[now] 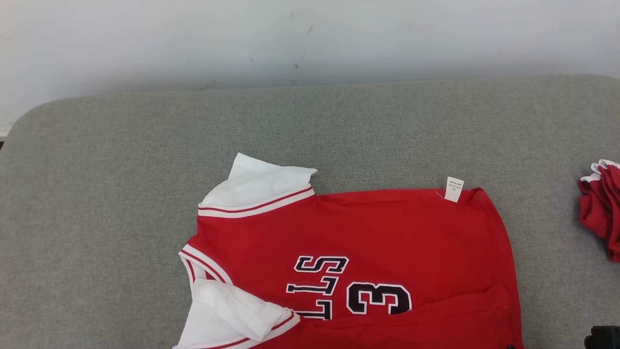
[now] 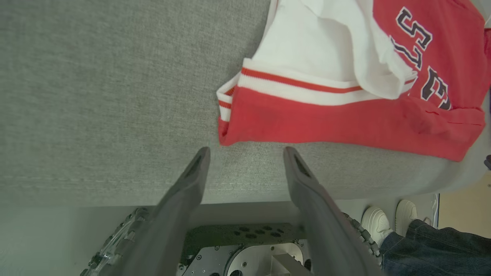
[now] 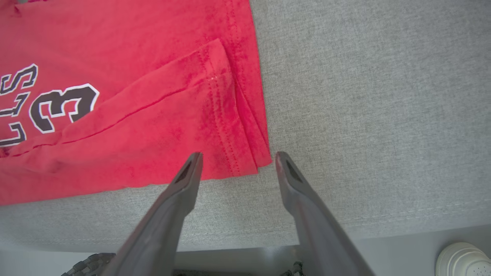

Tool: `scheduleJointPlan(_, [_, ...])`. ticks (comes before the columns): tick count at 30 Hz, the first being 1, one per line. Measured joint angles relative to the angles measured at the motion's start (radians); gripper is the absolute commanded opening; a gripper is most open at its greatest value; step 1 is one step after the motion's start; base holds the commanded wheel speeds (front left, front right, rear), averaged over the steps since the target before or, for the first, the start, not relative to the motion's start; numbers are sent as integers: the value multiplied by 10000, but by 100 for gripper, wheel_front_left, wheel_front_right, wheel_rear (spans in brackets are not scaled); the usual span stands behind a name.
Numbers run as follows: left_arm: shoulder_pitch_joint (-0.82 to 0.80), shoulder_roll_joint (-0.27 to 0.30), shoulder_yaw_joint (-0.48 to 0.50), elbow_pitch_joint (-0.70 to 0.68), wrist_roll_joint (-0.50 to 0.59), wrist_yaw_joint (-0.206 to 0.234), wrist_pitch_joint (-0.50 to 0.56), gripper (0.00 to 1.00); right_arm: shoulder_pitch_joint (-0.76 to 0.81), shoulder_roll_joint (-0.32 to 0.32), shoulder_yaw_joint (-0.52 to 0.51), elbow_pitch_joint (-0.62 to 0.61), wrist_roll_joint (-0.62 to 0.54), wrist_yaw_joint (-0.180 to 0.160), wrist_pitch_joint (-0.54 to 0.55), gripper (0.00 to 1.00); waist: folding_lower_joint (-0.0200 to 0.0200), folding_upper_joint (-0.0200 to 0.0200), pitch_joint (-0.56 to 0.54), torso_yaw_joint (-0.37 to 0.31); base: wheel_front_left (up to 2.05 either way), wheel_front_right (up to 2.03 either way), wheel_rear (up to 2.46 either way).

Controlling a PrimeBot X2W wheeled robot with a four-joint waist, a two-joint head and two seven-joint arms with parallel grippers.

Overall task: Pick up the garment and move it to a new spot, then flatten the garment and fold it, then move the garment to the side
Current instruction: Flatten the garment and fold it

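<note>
Status: the garment [image 1: 387, 228] lies spread on the tabletop [image 1: 121, 194], with its near long edge already turned over once.

- Left pincer [image 2: 246, 153]: wide open and empty. The sleeve-side corner lies just beyond its fingertips.
- Right pincer [image 3: 238, 157]: wide open and empty. The hem corner sits between its fingertips.

Judged remaining: further folds, then the move to the side.
</note>
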Motion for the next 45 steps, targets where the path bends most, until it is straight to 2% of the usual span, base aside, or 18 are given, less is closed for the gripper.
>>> scheduleJointPlan(4, [-21,46,25,-128,146,54,23,100,-94,-61,-92,-13,-35,-29,-13,100,0,1,-65,34,0,0,0])
scheduleJointPlan(9, [-981,42,518,-775,786,54,-1049,100,-964,-71,-414,-527,-334,-96,-727,100,0,0,-267,53,0,0,0])
scheduleJointPlan(13, [-1738,-81,525,-980,1248,54,-1716,100,-1767,48,-510,-617,-637,-180,-1267,100,0,0,-409,65,0,0,0])
scheduleJointPlan(16, [-2245,-309,249,-894,1889,130,-2251,100,-2436,451,-194,-596,-744,-182,-1751,100,-1,0,-561,64,0,0,0])
scheduleJointPlan(19, [-2724,-556,-182,-654,2608,161,-2765,100,-2991,504,257,-282,-1208,-180,-2153,100,0,0,-705,45,0,0,0])
scheduleJointPlan(24, [-3475,-943,-451,98,3101,232,-3490,100,-3711,915,677,447,-1511,-182,-2892,100,0,0,-942,-18,0,0,0])
scheduleJointPlan(28, [-3709,-1216,-518,673,3200,299,-3979,100,-3974,1250,978,997,-1593,-184,-3386,100,0,0,-1134,-81,0,0,0])
scheduleJointPlan(33, [-3705,-1419,-694,1104,3198,280,-4439,100,-3976,1323,1101,1360,-1597,-169,-3827,100,0,0,-1259,-138,0,0,0])
scheduleJointPlan(40, [-3707,-1467,-809,1699,3099,-61,-4911,100,-3964,1304,1068,1593,-1599,-104,-4289,100,-1,0,-1303,-115,0,0,0])
scheduleJointPlan(45, [-4122,-1496,-901,2491,3068,-94,-4717,100,-3865,1296,1151,1417,-1632,21,-4435,100,-1,0,-1186,-130,0,0,0])
